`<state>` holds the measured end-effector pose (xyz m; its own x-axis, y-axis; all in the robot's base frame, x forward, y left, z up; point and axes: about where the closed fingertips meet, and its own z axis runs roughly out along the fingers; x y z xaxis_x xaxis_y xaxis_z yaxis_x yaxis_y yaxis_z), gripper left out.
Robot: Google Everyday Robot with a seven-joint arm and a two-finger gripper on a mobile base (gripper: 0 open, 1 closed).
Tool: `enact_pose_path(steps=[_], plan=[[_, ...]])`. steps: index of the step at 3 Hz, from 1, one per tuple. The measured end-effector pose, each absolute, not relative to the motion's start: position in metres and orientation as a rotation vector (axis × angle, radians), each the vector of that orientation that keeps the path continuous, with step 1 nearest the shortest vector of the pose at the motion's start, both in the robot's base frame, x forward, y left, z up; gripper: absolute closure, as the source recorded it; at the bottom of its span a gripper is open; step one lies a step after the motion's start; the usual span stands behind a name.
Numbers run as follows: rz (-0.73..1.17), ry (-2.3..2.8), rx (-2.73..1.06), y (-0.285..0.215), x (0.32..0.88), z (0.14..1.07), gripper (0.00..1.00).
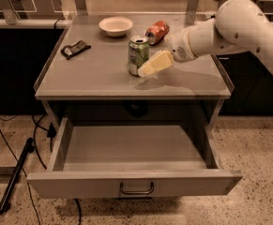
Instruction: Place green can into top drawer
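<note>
The green can [138,54] stands upright on the grey table top [94,76], near the middle. My gripper [147,67] comes in from the right on the white arm [220,29]. Its cream fingertips [154,63] sit at the can's lower right side, touching or just short of it. The top drawer [131,182] is pulled fully open below the table. Its inside shows bare grey metal and its bar handle [136,189] faces me.
A red can [157,31] lies on its side behind the green can. A white bowl [116,25] stands at the back. A dark flat packet [75,48] lies at the left. Cables and a black rod [15,175] lie on the floor at the left.
</note>
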<state>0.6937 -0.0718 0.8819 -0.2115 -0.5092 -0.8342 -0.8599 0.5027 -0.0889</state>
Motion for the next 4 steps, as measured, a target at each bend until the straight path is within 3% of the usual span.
enact_pose_path(steps=[3, 4], plan=[[0.565, 1.811, -1.151, -0.028, 0.711, 0.881, 0.0], [0.559, 1.804, -1.167, -0.014, 0.714, 0.875, 0.16]])
